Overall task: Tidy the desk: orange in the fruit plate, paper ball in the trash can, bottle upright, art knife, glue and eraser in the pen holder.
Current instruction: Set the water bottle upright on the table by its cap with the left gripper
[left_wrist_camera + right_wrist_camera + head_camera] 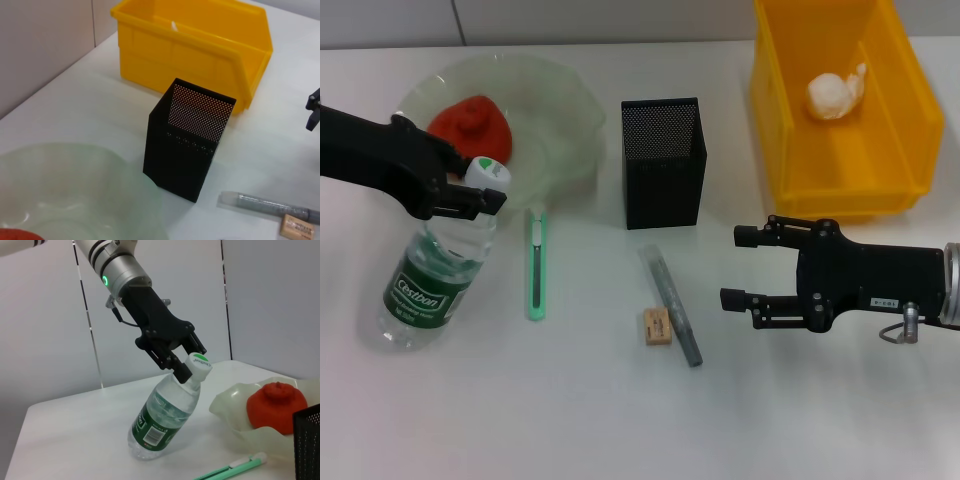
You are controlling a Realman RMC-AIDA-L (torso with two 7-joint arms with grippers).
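Clear bottle tilts, neck in left claw.

Orange in fruit plate; paper ball seemingly inside trash can.

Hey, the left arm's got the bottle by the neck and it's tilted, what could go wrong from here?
1. The left gripper holds the bottle only at its neck, just under the cap; the tilted, water-filled bottle may slip or swing.
2. The fruit plate with the orange lies right beside the bottle; a swing may knock its rim.
3. The green art knife lies close by; a sliding bottle base could push it.

The right gripper hangs open near the yellow trash can.
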